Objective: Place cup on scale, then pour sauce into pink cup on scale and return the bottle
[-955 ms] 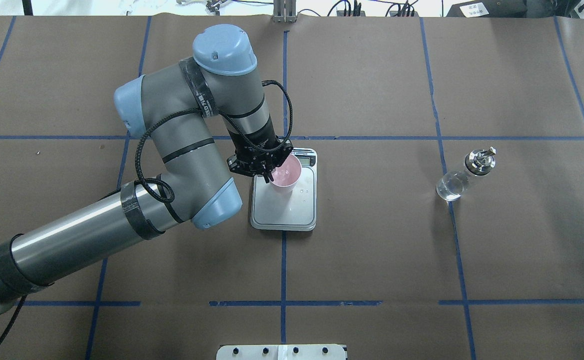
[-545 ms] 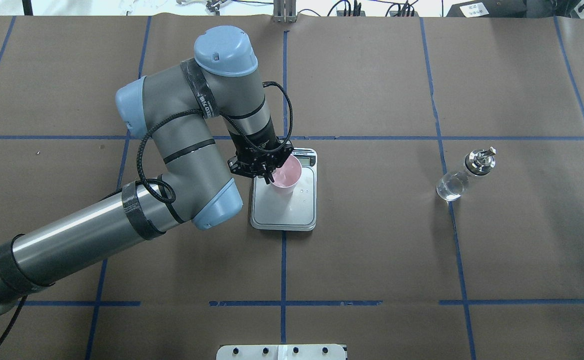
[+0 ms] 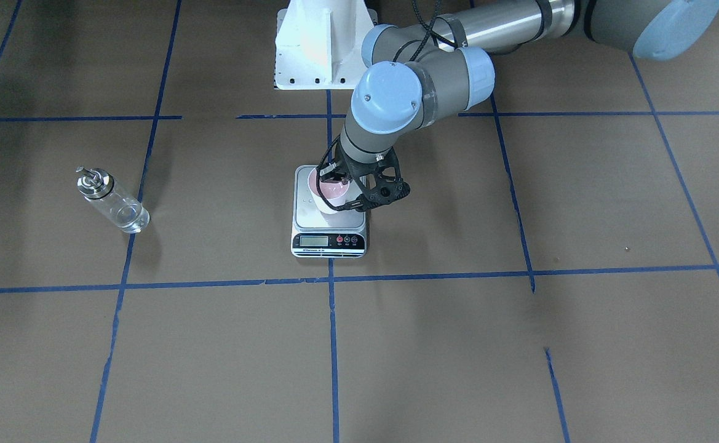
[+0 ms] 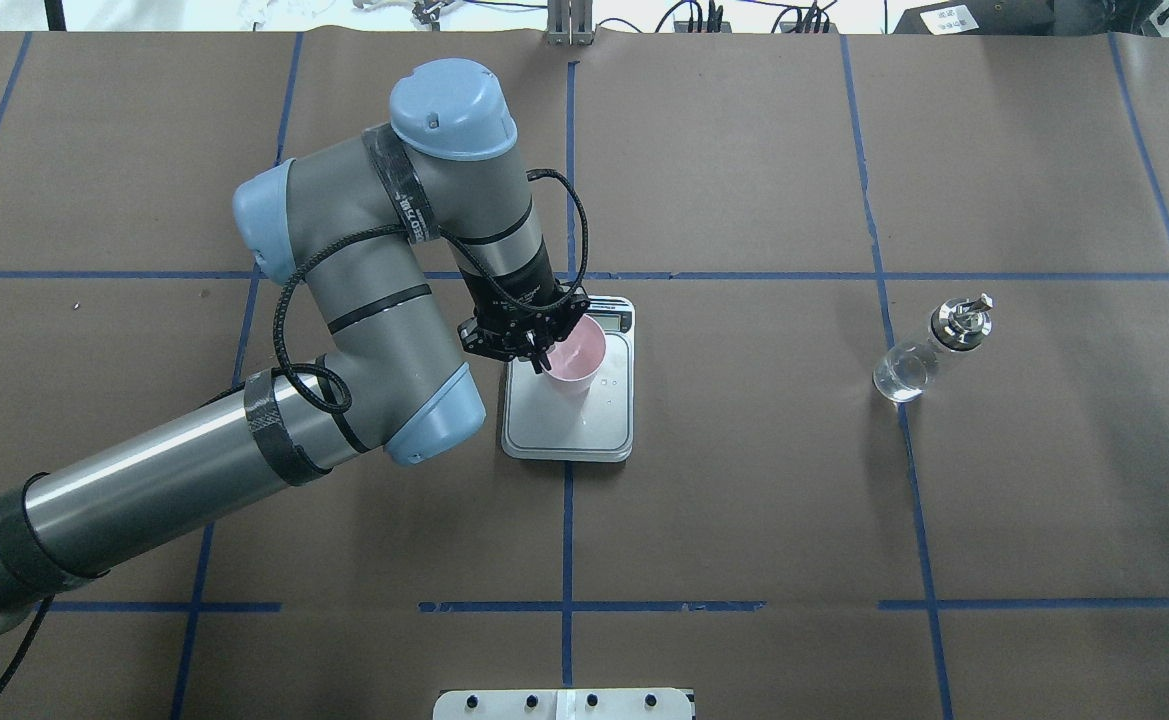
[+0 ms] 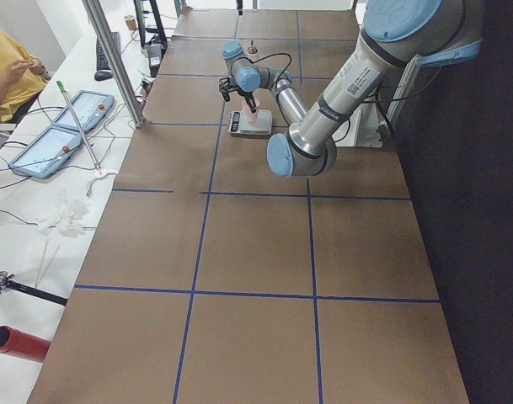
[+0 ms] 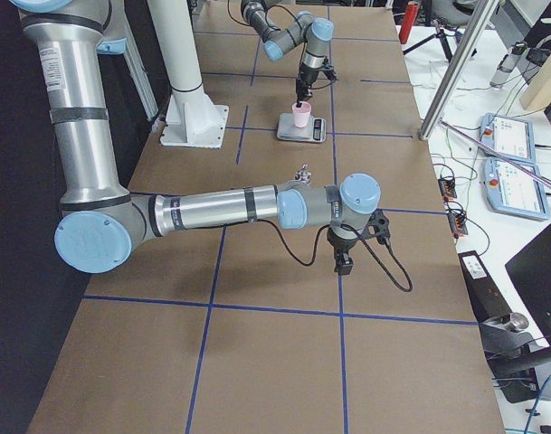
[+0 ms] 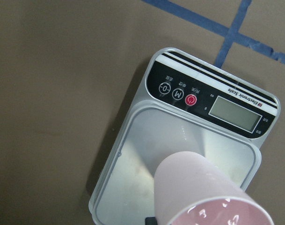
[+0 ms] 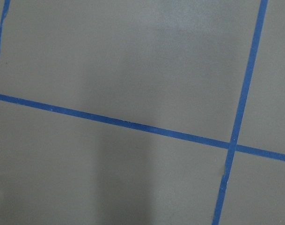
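The left gripper [image 4: 541,358] is pinching the cup [image 4: 580,352], its jaws narrow and closed across the wall at the rim. It is holding the cup on the upper half of the scale [image 4: 594,425], at the centre of the overhead view, just below the black display strip [image 7: 212,101]. The base is bearing on the scale, though the wrist view is hiding it.

To finish the placing well, I judge the arm should be keeping still while the base is sitting on the scale. It should then be opening only a little and lifting vertically, so that the light paper cup is not being dragged over or off the scale. Keeping the cup clear of the display strip will help.

The cup is pointing mouth up, narrow end down, its long axis close to vertical. The bottle [image 4: 919,360] is standing upright on the desk [image 4: 744,500], well apart at centre right, its spout pointing to the upper right, away from the scale. The right gripper [image 6: 346,262] is hanging over the desk in the side view. Whether it is wide or narrow, I cannot tell.
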